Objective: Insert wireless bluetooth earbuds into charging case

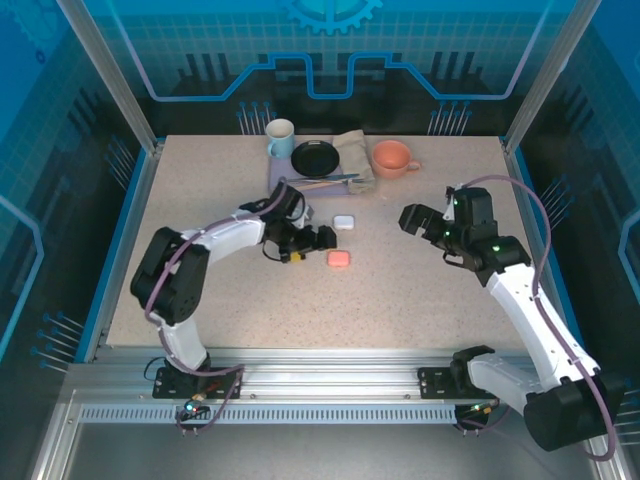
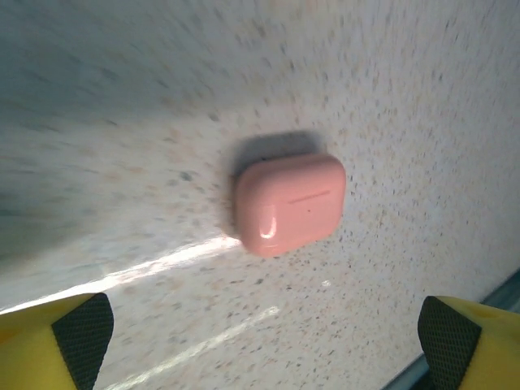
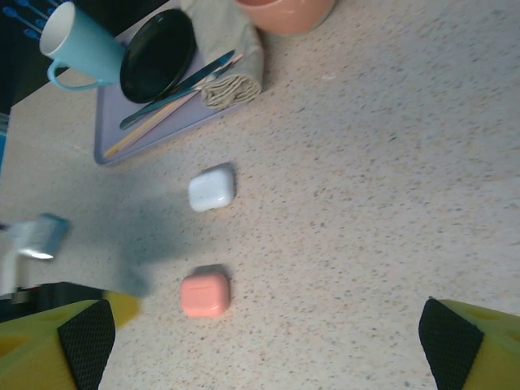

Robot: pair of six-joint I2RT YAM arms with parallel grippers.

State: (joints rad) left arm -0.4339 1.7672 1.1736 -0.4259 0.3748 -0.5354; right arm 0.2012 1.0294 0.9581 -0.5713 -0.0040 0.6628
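**Item: pink charging case** (image 2: 290, 203). It lies flat on the speckled surface (image 1: 420, 300) with its lid shut and the seam line visible.

**Item: white charging case** (image 3: 212, 188). It also has its lid shut and sits just beyond the pink one, nearer the tray (image 3: 110, 146).

**Earbuds.** The closed lids hide the contents, so the earbuds are judged to be seated inside.

**Progress.** The task appears to be at or very near its end. Both cases are closed and set down, and nothing is in hand. At most a withdrawal of the arms looks left to do.

**Left jaws.** They are spread wide and hold nothing, with the yellow-backed pads (image 2: 77, 333) at the two lower corners of the wrist view.
- The pink case lies ahead of them, roughly on the midline between the pads, and touches neither.
- From above, these jaws sit just beside the case, on its left.

**Right jaws.** They are also spread wide and empty, with pads (image 3: 81, 345) at the frame's corners.
- Both cases lie ahead and left of their midline.
- From above, these jaws stand well apart from the cases, off to the right.

**Other stock at the far edge.** There is a blue mug (image 3: 77, 45) and a black plate (image 3: 158, 53) on the tray, and an orange mug (image 1: 391, 157) beside it.
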